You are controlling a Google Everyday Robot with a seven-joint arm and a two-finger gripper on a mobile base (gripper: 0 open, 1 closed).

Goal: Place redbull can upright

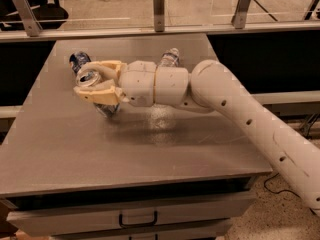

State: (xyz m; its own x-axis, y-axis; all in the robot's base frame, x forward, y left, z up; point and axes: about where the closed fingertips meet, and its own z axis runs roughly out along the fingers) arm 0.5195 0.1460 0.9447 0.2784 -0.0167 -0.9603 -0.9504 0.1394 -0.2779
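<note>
The redbull can point(90, 78) is slim and silver with blue patches. It is held tilted, its silver top facing up and left and its lower end point(108, 108) close above the grey table point(150, 149). My gripper point(96, 84) is shut on the can's upper part, one tan finger point(98, 94) in front and one behind. The gripper is over the table's left middle part, and the white arm reaches in from the right.
A shorter dark-blue can point(78, 60) stands just behind the gripper at the back left. A clear plastic bottle point(170, 58) lies behind the wrist. A glass rail with metal posts point(159, 6) runs along the far edge. Drawers sit under the table's front.
</note>
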